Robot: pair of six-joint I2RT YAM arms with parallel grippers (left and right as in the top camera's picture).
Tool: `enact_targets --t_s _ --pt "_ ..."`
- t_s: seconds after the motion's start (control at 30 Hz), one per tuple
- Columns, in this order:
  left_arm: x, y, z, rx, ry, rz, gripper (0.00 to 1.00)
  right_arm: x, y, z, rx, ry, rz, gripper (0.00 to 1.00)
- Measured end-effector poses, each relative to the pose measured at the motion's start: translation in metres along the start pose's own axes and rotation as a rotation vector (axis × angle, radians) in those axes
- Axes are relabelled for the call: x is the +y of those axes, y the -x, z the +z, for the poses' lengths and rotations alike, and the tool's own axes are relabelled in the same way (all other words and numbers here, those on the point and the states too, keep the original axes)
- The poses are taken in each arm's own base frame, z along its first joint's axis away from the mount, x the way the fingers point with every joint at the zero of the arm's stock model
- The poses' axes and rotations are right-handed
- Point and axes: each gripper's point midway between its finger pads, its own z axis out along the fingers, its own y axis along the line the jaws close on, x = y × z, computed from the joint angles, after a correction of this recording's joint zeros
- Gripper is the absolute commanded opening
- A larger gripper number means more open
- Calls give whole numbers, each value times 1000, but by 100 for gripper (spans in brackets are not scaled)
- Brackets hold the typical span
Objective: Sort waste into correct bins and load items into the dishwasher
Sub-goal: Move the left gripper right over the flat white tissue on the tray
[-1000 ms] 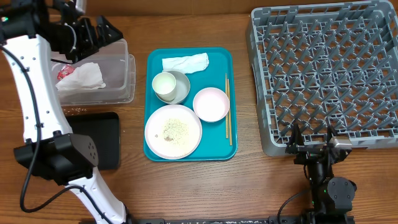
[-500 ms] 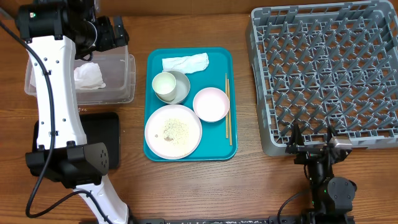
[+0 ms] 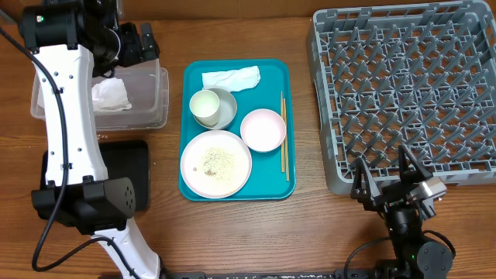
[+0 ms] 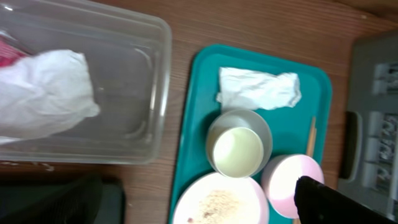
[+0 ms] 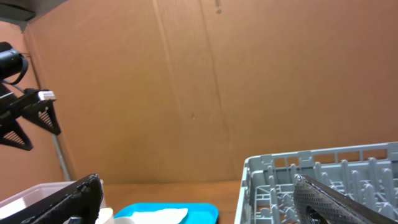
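Observation:
My left gripper (image 3: 133, 43) is open and empty above the back right corner of the clear tub (image 3: 159, 97). A crumpled napkin (image 3: 111, 93) lies in the tub, with a red wrapper scrap (image 4: 6, 50) beside it. On the teal tray, a second napkin (image 3: 231, 77) lies at the back. A white cup (image 3: 204, 105) sits in the grey bowl (image 3: 226, 108). The pink bowl (image 3: 263, 129) and the plate (image 3: 198, 167) with rice grains (image 3: 218, 161) stand in front. My right gripper (image 3: 387, 182) is open and empty in front of the dish rack (image 3: 407, 93).
The black tray (image 3: 128, 174) lies in front of the tub, partly under my left arm. The teal tray (image 3: 236, 190) stands mid-table. Wooden chopsticks (image 3: 284, 136) lie along its right side. A cardboard wall (image 5: 186, 81) closes off the back.
My left gripper has turned a little over the tub's back right corner. My right gripper has lifted and tilted slightly.

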Motion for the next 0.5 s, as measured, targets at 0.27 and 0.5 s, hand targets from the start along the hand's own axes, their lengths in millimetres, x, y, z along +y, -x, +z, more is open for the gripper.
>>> enact_targets --t_s 0.27,0.5 --pt "-62 -10 0 37 -242 76 95 -9 -17 -1 67 -43 29 100" --pt "-127 -15 10 -22 -241 199 100 -24 -35 -4 131 -123 48 100"
